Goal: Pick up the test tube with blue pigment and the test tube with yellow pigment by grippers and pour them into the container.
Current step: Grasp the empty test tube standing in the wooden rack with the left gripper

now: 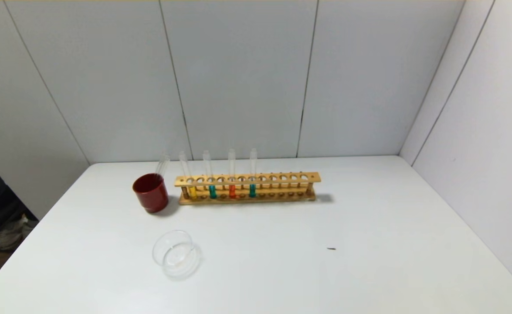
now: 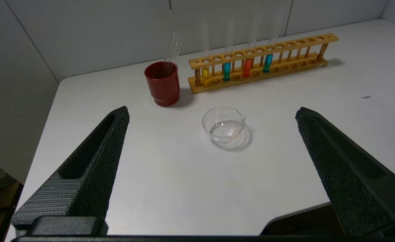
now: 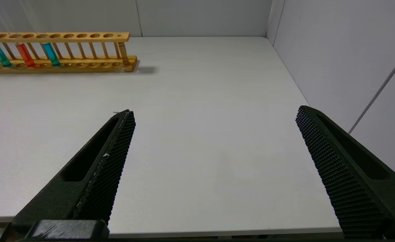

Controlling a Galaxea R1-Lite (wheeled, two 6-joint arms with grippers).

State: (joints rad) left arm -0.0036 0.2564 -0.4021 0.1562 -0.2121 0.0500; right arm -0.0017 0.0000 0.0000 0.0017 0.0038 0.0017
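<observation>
Near the table [image 1: 369,244] edge, both hands [image 2: 212,112] [image 3: 214,112] gape.

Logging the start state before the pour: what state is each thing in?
test tube with yellow pigment: upright in rack
test tube with blue pigment: upright in rack
container: upright, no coloured liquid
red cup: upright, clear tube leaning inside
left gripper: open, holding nothing
right gripper: open, holding nothing
</observation>
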